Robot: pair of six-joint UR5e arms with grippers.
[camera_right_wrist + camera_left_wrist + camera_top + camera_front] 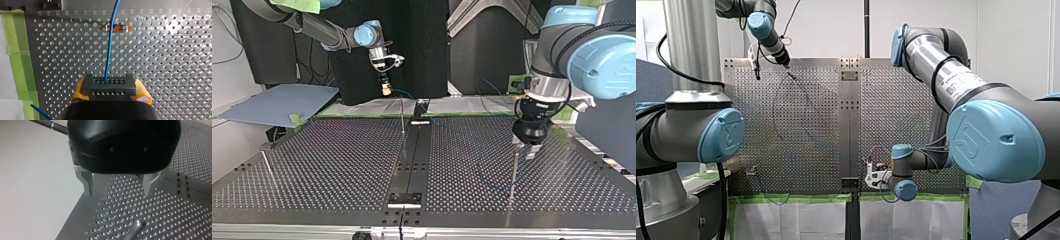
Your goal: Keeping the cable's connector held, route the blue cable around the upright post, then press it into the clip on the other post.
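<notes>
The right claw [110, 90] has yellow pads [145, 93] mostly hidden behind the grey connector [109, 85] they clamp. The blue cable [109, 50] runs ahead of that claw, over the clip [113, 27], and is cut off beyond it; whether it sits in the clip I cannot tell. Below the left claw [117, 187] the post [134, 230] is blurred and cut off by the edge.

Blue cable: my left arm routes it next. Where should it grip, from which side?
Likely the free span of the blue cable beyond the connector, from above, straddling its run: it is thin, and my right end effector holds the connector.
</notes>
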